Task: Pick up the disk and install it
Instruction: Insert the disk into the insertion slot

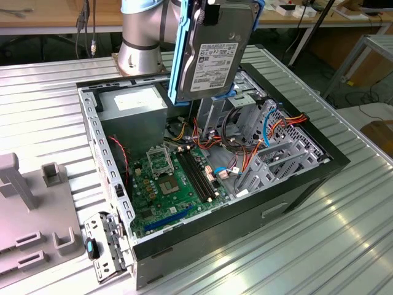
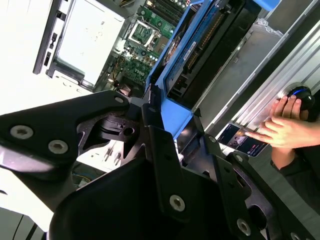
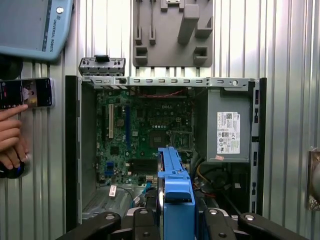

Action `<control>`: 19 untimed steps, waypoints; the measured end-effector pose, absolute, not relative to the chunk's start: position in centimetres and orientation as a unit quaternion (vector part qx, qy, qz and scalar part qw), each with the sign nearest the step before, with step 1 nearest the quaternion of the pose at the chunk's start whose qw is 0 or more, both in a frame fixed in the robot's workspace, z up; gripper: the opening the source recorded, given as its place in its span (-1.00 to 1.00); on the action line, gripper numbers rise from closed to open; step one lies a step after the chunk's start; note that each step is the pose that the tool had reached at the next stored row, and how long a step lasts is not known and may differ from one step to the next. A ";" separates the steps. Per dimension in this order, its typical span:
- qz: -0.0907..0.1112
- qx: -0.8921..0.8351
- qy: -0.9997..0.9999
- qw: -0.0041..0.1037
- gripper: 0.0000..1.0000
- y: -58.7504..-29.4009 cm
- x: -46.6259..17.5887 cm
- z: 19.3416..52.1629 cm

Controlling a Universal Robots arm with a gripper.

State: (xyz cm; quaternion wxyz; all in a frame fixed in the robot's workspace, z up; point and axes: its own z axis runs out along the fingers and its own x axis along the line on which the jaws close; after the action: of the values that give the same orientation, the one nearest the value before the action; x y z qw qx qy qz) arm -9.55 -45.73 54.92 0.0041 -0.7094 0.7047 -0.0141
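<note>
The disk [image 1: 215, 55] is held in the air above the open case [image 1: 307, 178], clear of it and touching none of its parts. It is stood on edge, with its white label turned to the exterior view and blue rails seen along its edges. It is pinched by the gripper [image 3: 176, 220]: in the first wrist view the black fingers [image 3: 141, 221] are pressed against the blue rail from both sides, and in the second wrist view the same rail is seen clamped between them. In the exterior view the disk is seen hanging over the far part of the case, between the power supply [image 1: 132, 104] and the drive cage [image 1: 279, 153], in front of the arm's base [image 1: 141, 43].

Inside the case the motherboard [image 1: 166, 178] is laid flat, and orange, red and blue cables are bundled near the cage. The case is laid on its side on a ribbed metal table [image 1: 344, 246], with its side panel off. A grey fixture [image 1: 24, 196] is set on the table at the exterior view's left, just beside the case.

In the second wrist view a person's hand [image 2: 282, 127] is seen resting on a phone [image 2: 240, 140] on the table beside the case, with a mouse [image 2: 302, 95] near it. In the first wrist view a pendant [image 3: 30, 25] is seen lying near the phone, apart from the case
</note>
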 end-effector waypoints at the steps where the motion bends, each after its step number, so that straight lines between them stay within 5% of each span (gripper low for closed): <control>1: -0.014 -0.709 0.705 0.004 -0.26 -45.7 -9.5 54.9; 19: -0.020 -0.709 0.705 0.010 -0.26 -45.9 -9.4 54.8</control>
State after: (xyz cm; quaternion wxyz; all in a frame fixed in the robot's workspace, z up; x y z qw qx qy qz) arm -9.35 -45.93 54.84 0.0099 -0.7092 0.7047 -0.0204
